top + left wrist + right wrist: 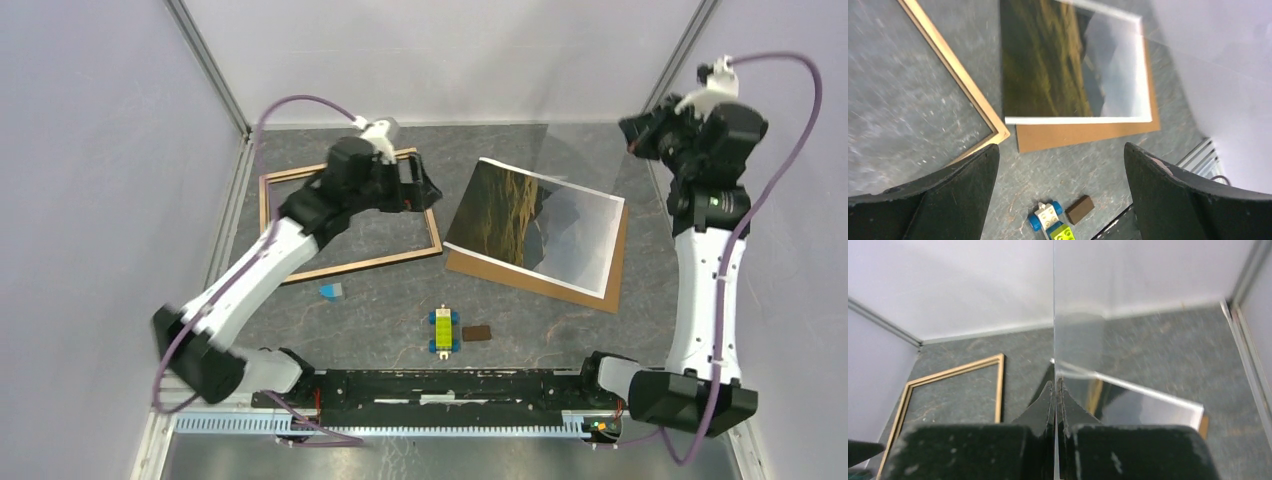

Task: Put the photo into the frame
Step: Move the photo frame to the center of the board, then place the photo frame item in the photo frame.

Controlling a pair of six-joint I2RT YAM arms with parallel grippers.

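Observation:
The photo [520, 215], a dark brown-gold landscape with a white border, lies flat on a brown backing board [600, 285] right of centre. The light wood frame [350, 265] lies empty on the table to its left. My left gripper [422, 185] hovers open over the frame's right rail; in its wrist view [1060, 147] nothing sits between the fingers, and the photo [1048, 60] and the frame's corner [998, 132] lie below. My right gripper [637, 135] is raised at the back right, shut on a clear sheet [590, 155], seen edge-on [1054, 315] between the pads [1048, 395].
A small toy car of bricks [443, 330], a brown brick [476, 333] and a blue piece [330, 291] lie near the front. White enclosure walls stand on the left, back and right. The arms' base rail [440, 385] runs along the near edge.

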